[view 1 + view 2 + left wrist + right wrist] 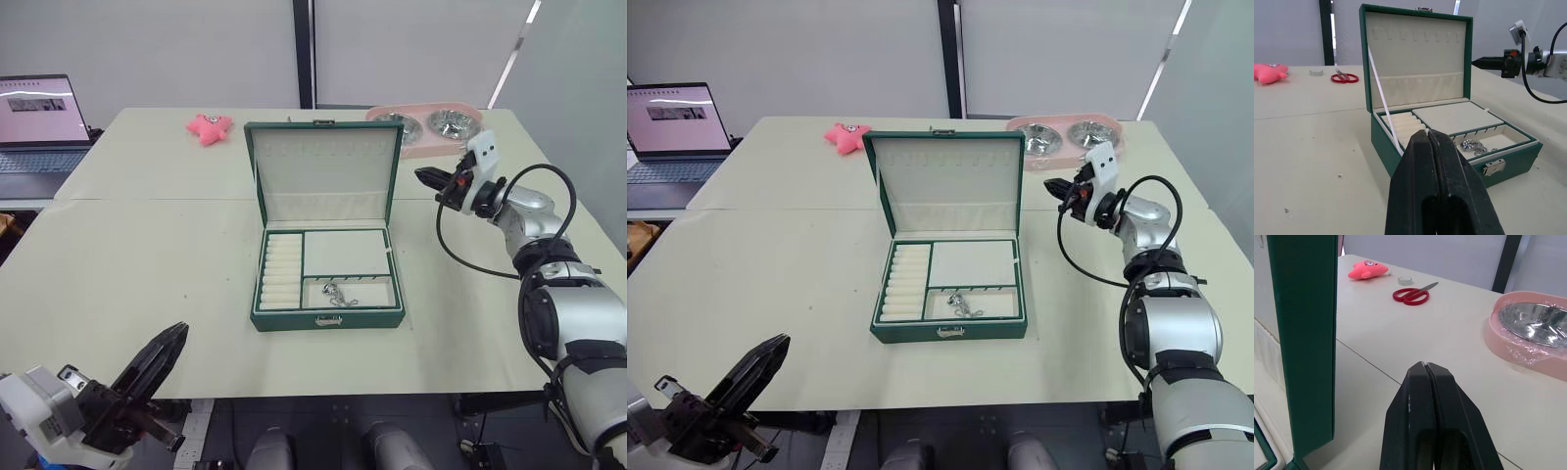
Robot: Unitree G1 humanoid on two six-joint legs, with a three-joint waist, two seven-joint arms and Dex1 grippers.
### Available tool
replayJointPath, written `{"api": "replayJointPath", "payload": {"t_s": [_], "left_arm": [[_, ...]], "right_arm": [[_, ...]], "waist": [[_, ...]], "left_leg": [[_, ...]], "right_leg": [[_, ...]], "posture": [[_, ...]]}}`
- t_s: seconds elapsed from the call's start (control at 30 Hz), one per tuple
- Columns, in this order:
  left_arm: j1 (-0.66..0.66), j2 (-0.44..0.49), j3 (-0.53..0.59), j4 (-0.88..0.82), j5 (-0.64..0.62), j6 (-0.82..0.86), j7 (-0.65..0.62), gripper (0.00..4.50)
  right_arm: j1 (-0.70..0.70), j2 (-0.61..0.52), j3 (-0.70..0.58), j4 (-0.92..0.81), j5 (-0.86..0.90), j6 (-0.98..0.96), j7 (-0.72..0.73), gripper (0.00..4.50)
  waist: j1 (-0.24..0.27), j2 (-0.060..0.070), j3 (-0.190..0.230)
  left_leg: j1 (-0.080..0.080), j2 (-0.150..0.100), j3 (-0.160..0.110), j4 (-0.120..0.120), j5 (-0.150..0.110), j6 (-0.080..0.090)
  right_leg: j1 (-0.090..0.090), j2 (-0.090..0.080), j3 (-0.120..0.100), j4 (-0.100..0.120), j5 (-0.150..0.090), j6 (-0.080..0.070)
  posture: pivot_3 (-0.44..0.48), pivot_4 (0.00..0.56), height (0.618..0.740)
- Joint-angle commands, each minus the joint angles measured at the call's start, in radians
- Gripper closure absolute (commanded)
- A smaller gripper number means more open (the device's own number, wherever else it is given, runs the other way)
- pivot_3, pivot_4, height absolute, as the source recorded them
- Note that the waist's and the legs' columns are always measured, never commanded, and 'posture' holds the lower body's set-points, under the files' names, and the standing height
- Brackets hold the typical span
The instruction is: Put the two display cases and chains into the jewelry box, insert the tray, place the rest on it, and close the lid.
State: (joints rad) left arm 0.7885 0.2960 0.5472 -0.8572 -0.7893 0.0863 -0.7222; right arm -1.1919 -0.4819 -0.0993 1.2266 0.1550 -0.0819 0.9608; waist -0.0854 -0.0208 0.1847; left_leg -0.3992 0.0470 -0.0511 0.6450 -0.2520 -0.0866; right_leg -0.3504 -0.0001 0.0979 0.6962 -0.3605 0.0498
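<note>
Left of the box [326, 284], low and near the table's front edge, the left gripper [168, 345] hangs clenched and empty, fingers pressed together, touching nothing. Ahead of it and to its right the box stands open, lid [323, 171] upright, tray [331, 266] seated inside, chains [338, 294] lying in the tray's front compartment. Right of the lid and just apart from its edge, the right gripper [423, 177] hovers above the table, likewise clenched and empty. The remaining step appears to be closing: push the lid's top edge forward and down evenly, easing it until the clasp [330, 319] meets.
</note>
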Motion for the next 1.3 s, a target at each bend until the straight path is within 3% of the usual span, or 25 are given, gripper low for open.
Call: {"api": "replayJointPath", "payload": {"t_s": [0.03,0.9,1.3], "left_arm": [[0.009,-0.007,-0.022,-0.035,0.018,-0.032,0.011,4.5],[-0.015,0.011,-0.056,-0.029,0.042,-0.06,0.039,4.5],[-0.023,0.023,-0.063,-0.016,0.043,-0.052,0.047,4.5]], "right_arm": [[-0.037,-0.003,-0.022,0.004,-0.005,-0.024,0.002,4.49],[-0.08,0.035,-0.053,0.02,-0.008,-0.016,0.051,4.49],[-0.059,0.024,-0.054,-0.058,0.044,0.196,0.373,4.49]], "waist": [[0.0,0.0,0.0],[-0.002,0.003,0.002],[-0.002,0.003,0.002]], "left_leg": [[0.0,0.0,0.0,0.0,0.0,0.0],[0.0,0.0,0.0,0.0,0.0,0.0],[0.0,0.0,0.0,0.0,0.0,0.0]], "right_leg": [[0.0,0.0,0.0,0.0,0.0,0.0],[0.0,0.0,0.0,0.0,0.0,0.0],[0.0,0.0,0.0,0.001,0.0,0.0]], "posture": [[0.0,0.15,0.74],[0.0,0.15,0.74],[0.0,0.15,0.74]]}}
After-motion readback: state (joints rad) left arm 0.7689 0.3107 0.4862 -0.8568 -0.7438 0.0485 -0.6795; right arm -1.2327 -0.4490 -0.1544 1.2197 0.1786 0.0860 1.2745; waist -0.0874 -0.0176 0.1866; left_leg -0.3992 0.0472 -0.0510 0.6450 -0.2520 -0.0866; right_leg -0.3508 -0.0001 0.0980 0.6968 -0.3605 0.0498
